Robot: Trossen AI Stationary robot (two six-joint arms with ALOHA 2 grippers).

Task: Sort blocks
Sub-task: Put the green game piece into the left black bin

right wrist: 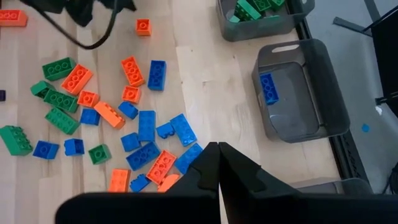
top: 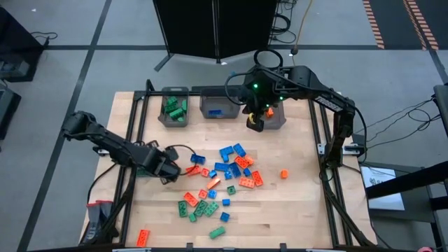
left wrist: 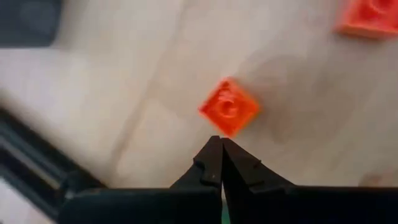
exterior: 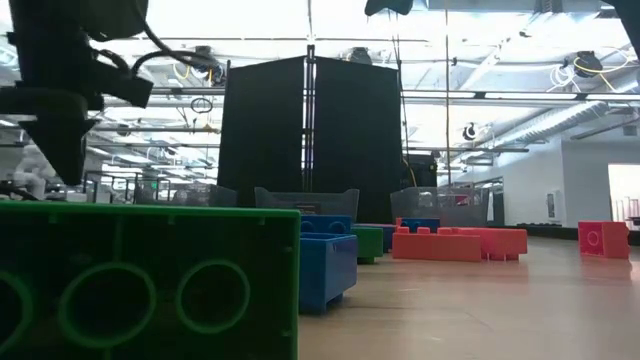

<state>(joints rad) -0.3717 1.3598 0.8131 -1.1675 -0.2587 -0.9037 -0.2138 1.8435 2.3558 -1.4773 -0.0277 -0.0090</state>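
Pale wooden tabletop [top: 294, 203], framed in dark rails: the blocks [top: 224, 178] lie mostly in a mixed green, blue and orange-red scatter at its middle, with a few strays near the edges. Three grey bins [top: 216, 105] line the far edge; one holds green pieces, the middle one a single blue brick [right wrist: 268, 88], so sorting looks barely begun. My right gripper [top: 255, 120] hangs high over the bin row, its fingers pressed together with nothing visible between them, probably placed there for dropping into the third bin. My left gripper [top: 170, 170] sits low at the scatter's near-left edge, fingers closed and empty, tips just beside a small orange-red brick [left wrist: 229, 107], which I judge to be my next pick once the fingers open.
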